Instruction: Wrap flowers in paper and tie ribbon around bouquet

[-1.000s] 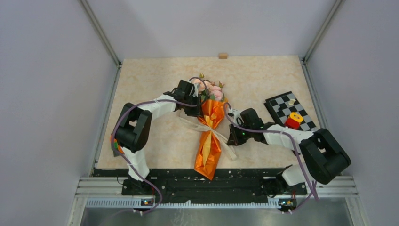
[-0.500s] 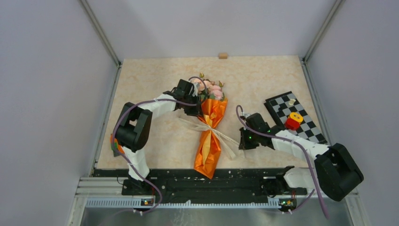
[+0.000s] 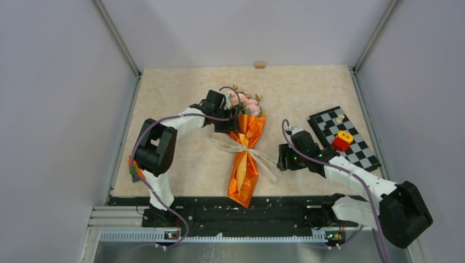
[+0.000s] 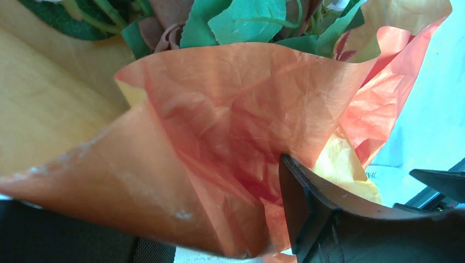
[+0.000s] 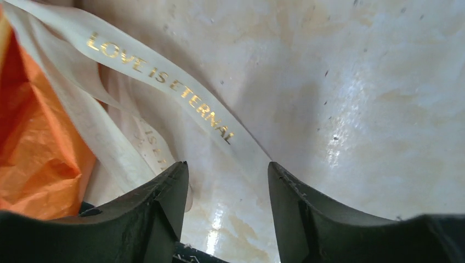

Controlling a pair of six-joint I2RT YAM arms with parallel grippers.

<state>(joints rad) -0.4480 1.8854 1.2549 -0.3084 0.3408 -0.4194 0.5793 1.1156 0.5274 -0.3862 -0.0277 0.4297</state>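
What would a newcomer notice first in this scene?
The bouquet lying mid-table: pink blooms above a glossy orange paper cone. Its cream ribbon, tied at the waist, reads LOVE IS ETERNAL in gold. At the right edge, a checkered board carries a red and yellow object.
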